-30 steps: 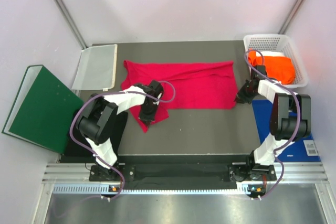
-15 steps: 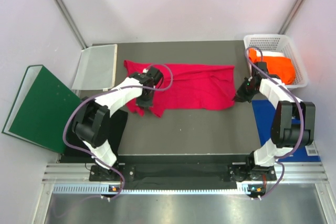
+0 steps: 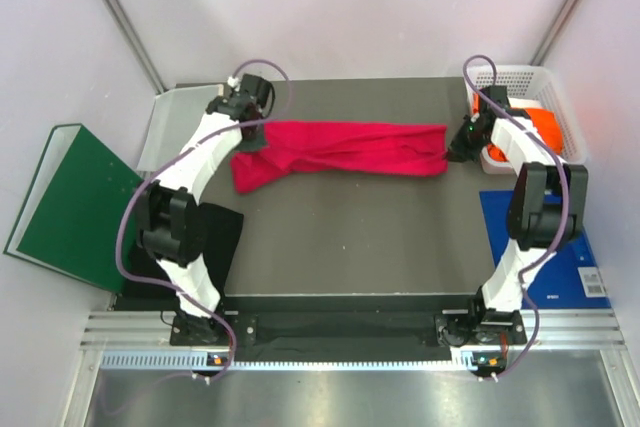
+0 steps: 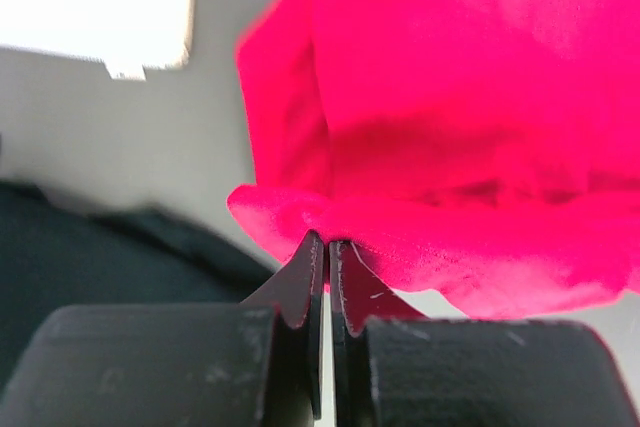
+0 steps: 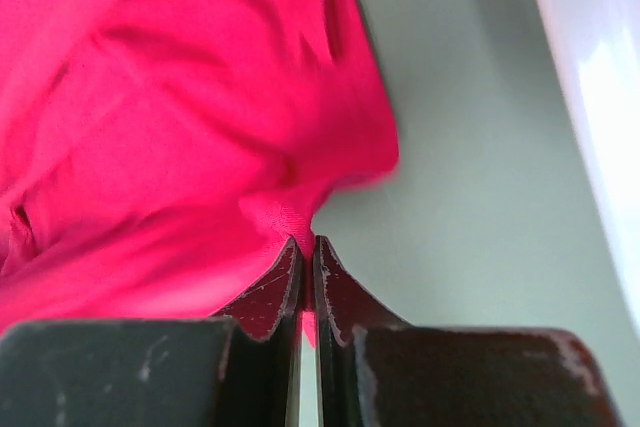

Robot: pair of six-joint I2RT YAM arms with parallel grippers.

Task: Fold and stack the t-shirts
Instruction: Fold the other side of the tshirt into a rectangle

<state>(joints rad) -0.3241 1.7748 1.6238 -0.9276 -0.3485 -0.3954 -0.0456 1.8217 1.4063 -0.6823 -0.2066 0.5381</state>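
The dark worktop point(image 3: 350, 247), between pale walls, carries the crimson-pink t-shirt point(image 3: 340, 147). It has moved toward the far edge and narrowed from a wide sheet into a band, long axis running left to right. The left pincer point(image 4: 327, 243) and the right pincer point(image 5: 305, 242) each pinch one end of it.

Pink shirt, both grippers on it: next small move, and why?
Probably lower both ends and let go. The left gripper and right gripper are each shut on an edge of the pink shirt, which spans the far part of the table as a narrow band, so the fold looks nearly laid.
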